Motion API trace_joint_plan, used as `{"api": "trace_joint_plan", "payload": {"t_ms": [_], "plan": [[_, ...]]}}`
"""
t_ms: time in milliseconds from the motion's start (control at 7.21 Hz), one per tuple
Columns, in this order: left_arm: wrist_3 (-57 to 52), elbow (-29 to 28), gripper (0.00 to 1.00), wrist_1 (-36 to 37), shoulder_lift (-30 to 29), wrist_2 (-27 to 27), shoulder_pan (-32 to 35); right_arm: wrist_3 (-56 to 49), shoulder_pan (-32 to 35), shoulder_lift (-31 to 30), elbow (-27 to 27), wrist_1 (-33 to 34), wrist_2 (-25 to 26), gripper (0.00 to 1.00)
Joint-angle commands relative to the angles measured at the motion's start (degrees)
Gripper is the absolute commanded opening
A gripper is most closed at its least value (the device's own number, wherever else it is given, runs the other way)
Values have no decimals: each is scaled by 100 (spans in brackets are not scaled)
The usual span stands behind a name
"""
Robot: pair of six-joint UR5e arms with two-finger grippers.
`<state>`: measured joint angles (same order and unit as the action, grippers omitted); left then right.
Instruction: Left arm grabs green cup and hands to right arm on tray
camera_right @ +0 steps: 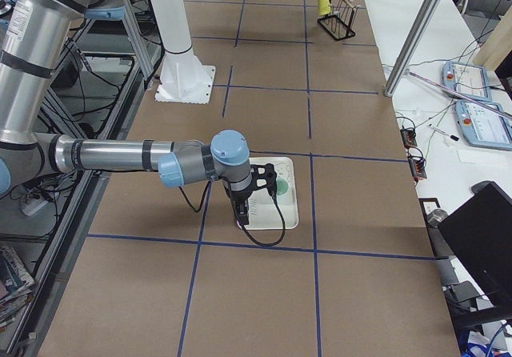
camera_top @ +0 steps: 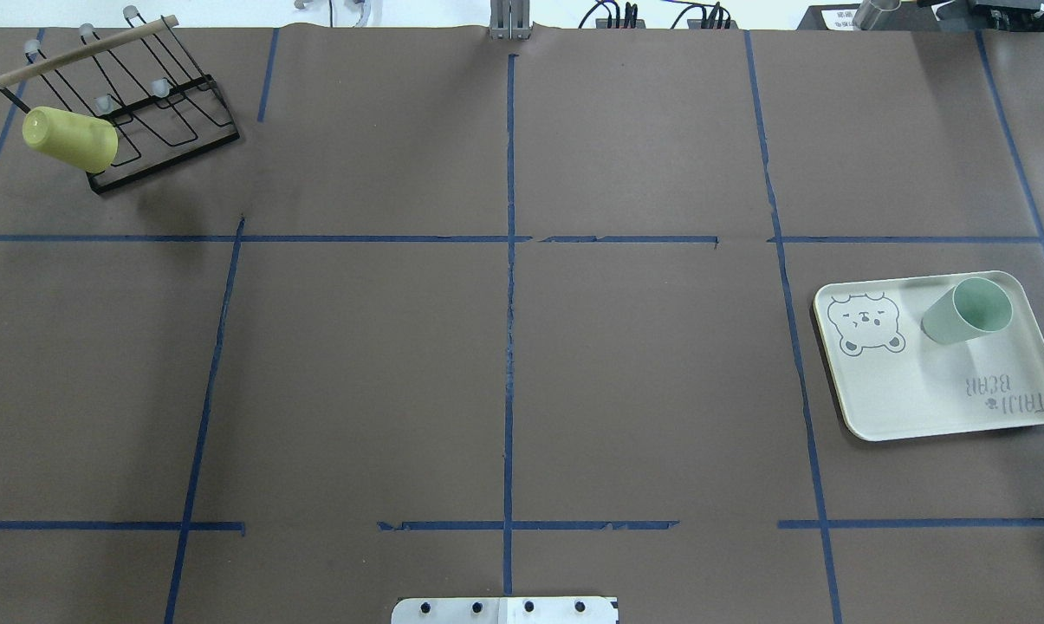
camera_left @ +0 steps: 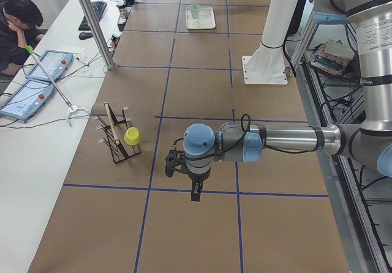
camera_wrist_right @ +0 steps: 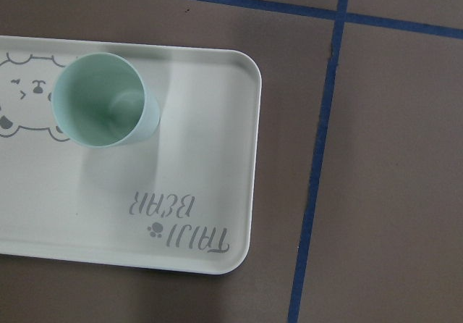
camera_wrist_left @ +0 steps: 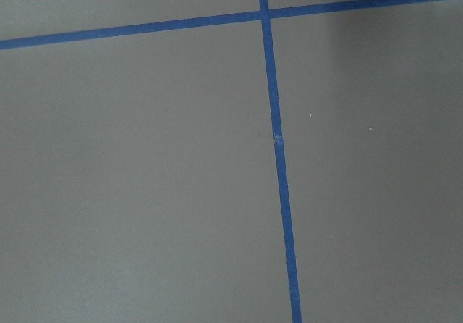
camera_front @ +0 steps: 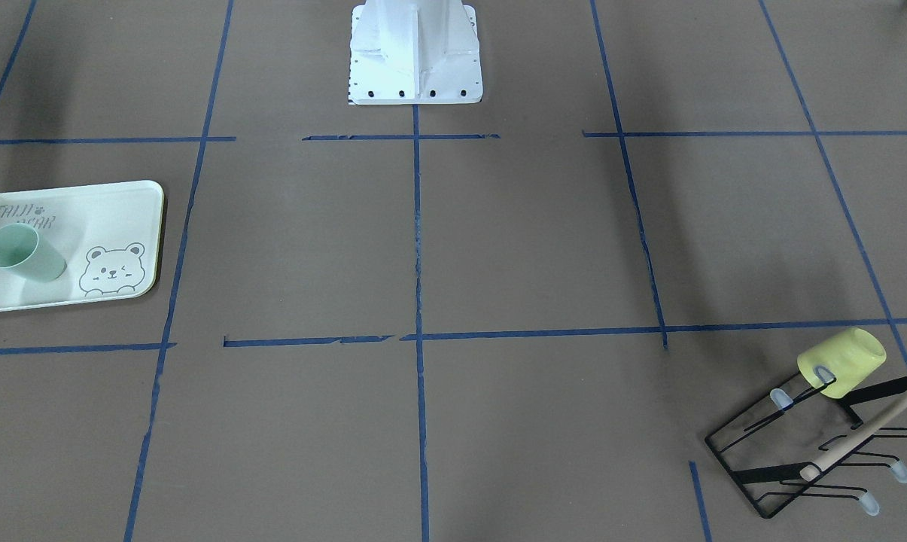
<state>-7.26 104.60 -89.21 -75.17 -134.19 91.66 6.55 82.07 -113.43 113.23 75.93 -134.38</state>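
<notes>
The green cup (camera_front: 20, 254) stands upright on the tray (camera_front: 122, 203), next to the bear drawing. The overhead view shows the cup (camera_top: 963, 312) and tray (camera_top: 920, 399) at the right. The right wrist view looks down into the cup (camera_wrist_right: 105, 102) on the tray (camera_wrist_right: 202, 164). The right gripper (camera_right: 240, 219) shows only in the exterior right view, hanging above the tray's edge (camera_right: 290, 213); it is open. The left gripper (camera_left: 194, 194) shows only in the exterior left view, over bare table; it is open.
A yellow cup (camera_top: 69, 139) hangs on a black wire rack (camera_top: 158, 113) with a wooden bar at the far left corner. The white robot base (camera_front: 415, 53) stands at the table's edge. An operator (camera_left: 15, 28) sits at a side desk.
</notes>
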Motion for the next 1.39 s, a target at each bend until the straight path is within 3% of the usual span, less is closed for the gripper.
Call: {"api": "trace_joint_plan", "payload": {"t_ms": [0,416,693,1248], "plan": [[-4,-28,100,18,56,16,1,48,10,5,-20,-8,-27,100],[-4,42,100,1,38,-2,-8,48,28,48,15,53,-27,100],[-12,87,100,44,56,-2,1,-31,195,128,216,745,42,100],[-12,139,100,44,47,-2,-105,4,177,137,156,713,-1,100]]}}
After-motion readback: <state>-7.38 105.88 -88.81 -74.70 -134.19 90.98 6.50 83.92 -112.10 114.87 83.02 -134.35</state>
